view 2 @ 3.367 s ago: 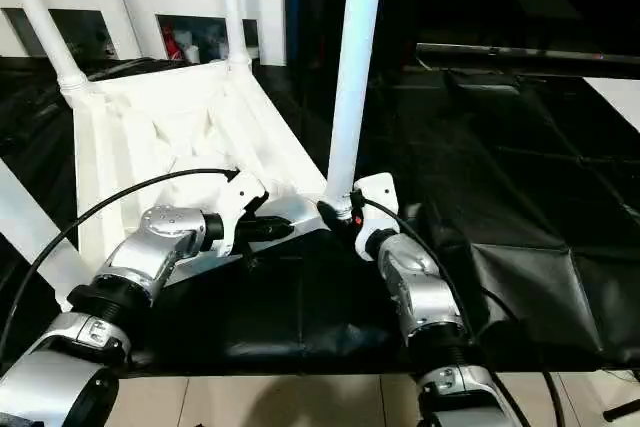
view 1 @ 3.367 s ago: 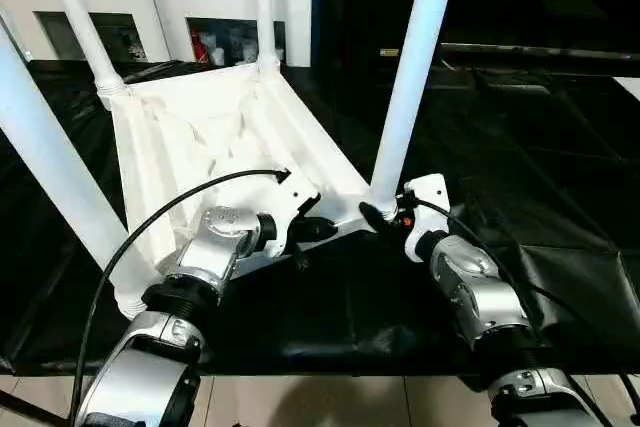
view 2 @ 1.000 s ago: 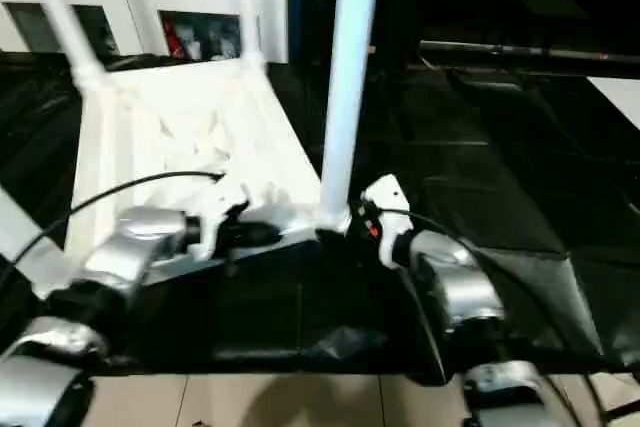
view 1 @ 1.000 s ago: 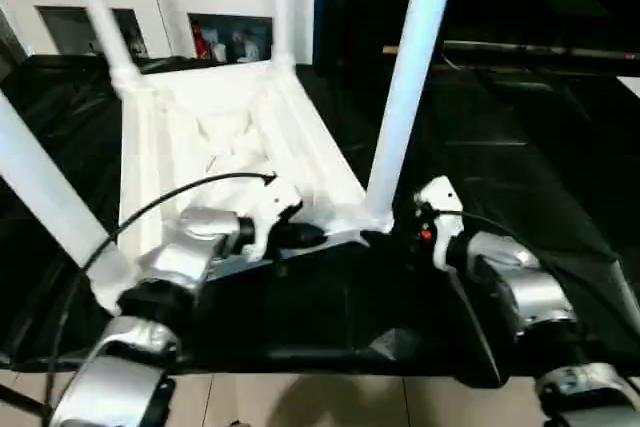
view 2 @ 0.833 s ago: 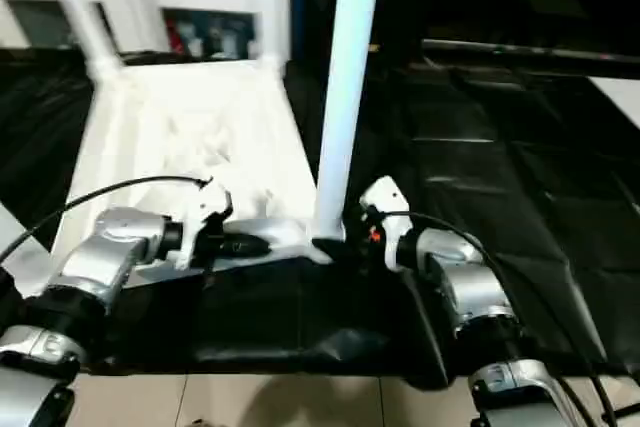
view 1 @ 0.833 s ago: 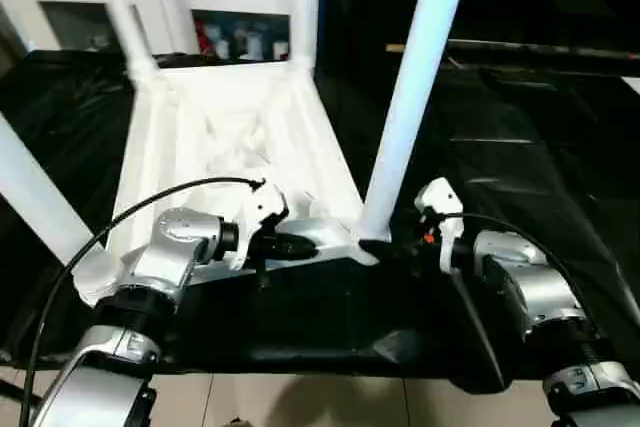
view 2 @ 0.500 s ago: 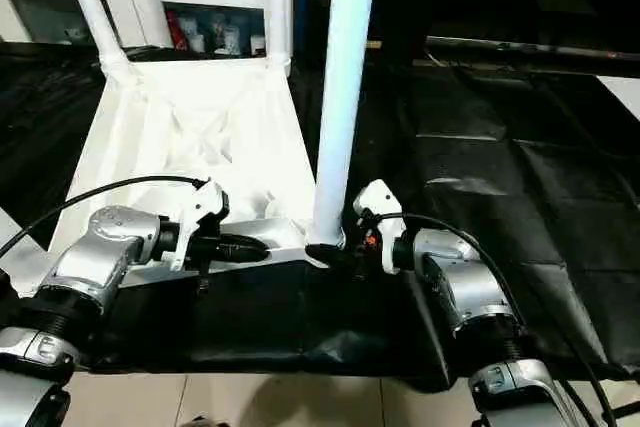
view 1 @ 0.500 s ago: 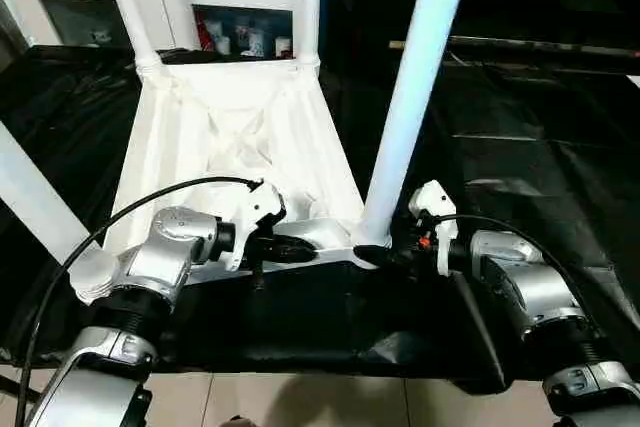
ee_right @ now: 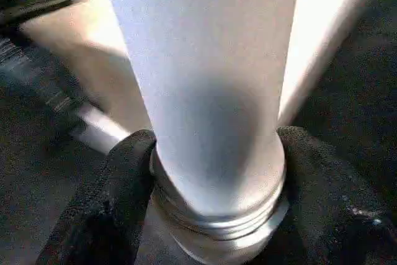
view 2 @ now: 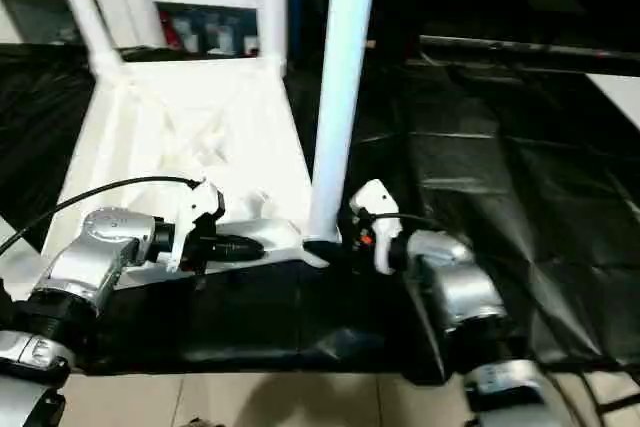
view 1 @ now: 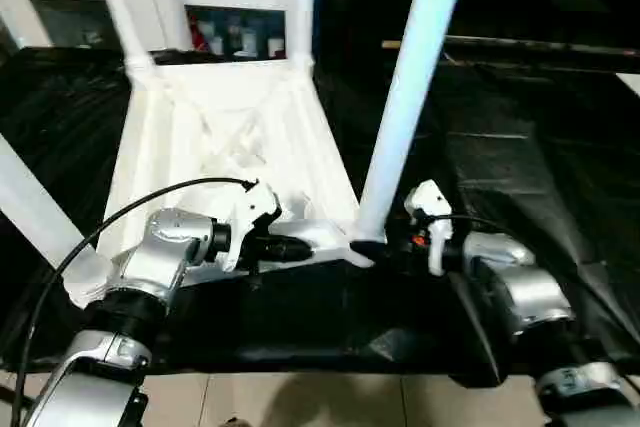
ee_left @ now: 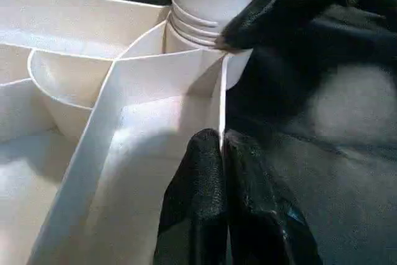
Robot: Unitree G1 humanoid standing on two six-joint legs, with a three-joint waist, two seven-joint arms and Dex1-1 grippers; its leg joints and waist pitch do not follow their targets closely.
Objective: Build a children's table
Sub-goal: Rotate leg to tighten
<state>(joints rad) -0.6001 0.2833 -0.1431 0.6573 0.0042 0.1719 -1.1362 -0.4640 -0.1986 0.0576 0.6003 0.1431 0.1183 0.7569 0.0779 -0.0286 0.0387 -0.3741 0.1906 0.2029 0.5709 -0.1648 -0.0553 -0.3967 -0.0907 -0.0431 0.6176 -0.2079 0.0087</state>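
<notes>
Nearest the robot, the children's table (view 1: pixel 230 137) lies upside down on the black-draped bench (view 1: pixel 520 147), ribbed underside up, its near edge at the bench's front.

The left gripper (ee_left: pixel 221 153), at about 7 o'clock in the head view, has its jaws pinched narrow on the thin wall of the near rim.

The right gripper (ee_right: pixel 214 172), at about 5 o'clock, reaches in level, its jaws standing either side of the base of the near right leg (view 1: pixel 405 107), just above the exposed thread rings. The black fingers (ee_right: pixel 121 178) appear to touch the tube.

That leg's long axis runs upright from its corner socket toward 12 o'clock. The right arm is nearer, so further screwing probably falls to it.

Count, near to far: two grippers, one top, four legs standing in their sockets.
</notes>
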